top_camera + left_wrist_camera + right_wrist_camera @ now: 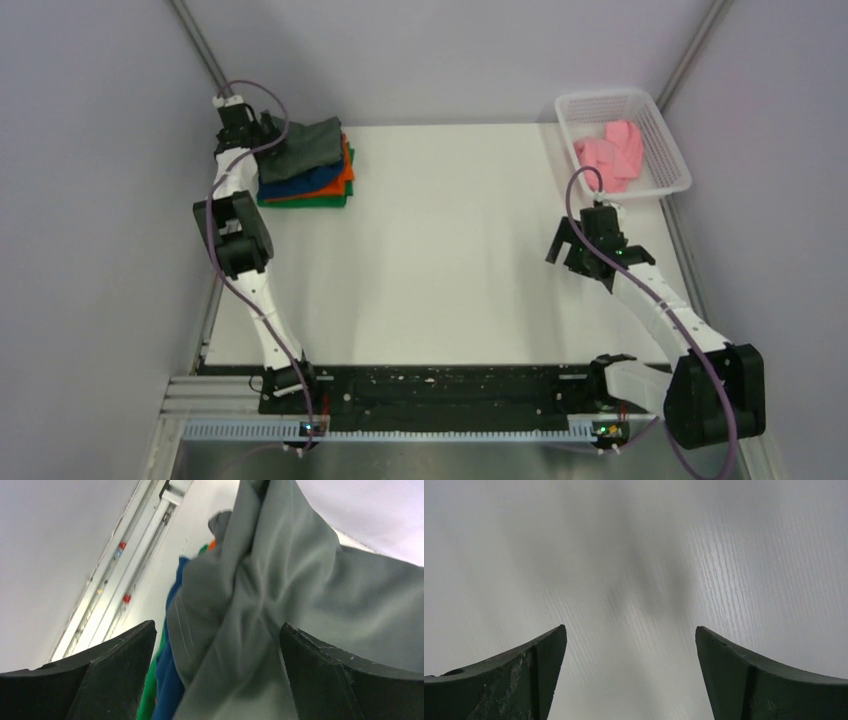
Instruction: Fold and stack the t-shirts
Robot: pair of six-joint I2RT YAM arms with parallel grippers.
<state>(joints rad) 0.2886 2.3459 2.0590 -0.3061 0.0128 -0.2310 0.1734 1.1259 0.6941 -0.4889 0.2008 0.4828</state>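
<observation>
As the left pincer (217,626) gapes, the grey t-shirt (280,580) bunches just ahead.

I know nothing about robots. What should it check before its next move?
1. The left gripper is open: ok, jaws apart with the grey shirt between them.
2. The grey shirt lies flat on the stack: not ok, it looks bunched.
3. The right gripper is empty: ok, open over bare table.
4. All shirts are stacked: not ok, a pink shirt lies in the basket.
5. The stack's edges line up: not ok, orange and green stick out.
</observation>
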